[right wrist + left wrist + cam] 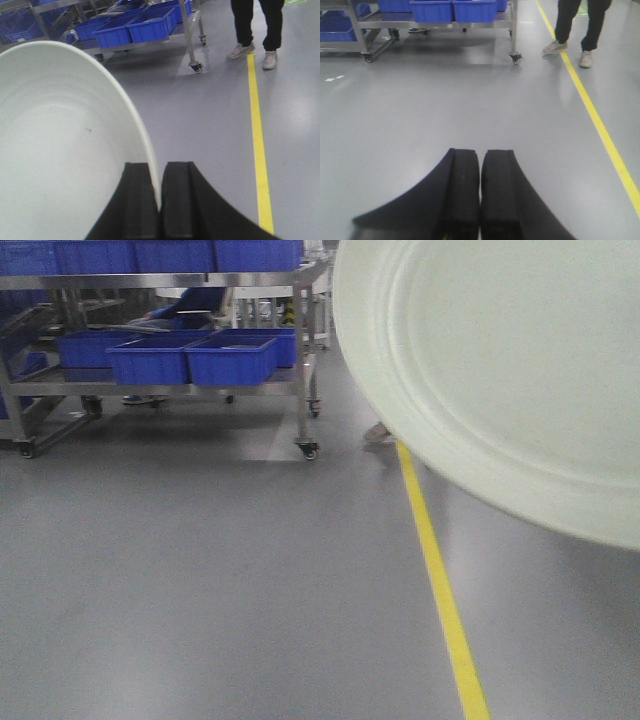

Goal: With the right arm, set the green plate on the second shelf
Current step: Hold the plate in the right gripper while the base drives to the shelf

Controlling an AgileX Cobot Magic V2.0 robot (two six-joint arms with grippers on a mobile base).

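Observation:
The green plate (500,370) is large, round and pale sage green. It hangs in the air and fills the upper right of the front view, close to the camera. In the right wrist view the plate (55,140) fills the left half. My right gripper (159,172) is shut on its rim, one finger on each face. My left gripper (480,157) is shut and empty, held above bare floor. Neither arm shows in the front view.
A wheeled steel rack (305,350) with several blue bins (232,358) stands at the far left on grey floor. A yellow floor line (440,590) runs toward me on the right. A person's legs (257,30) stand by the line beyond the rack.

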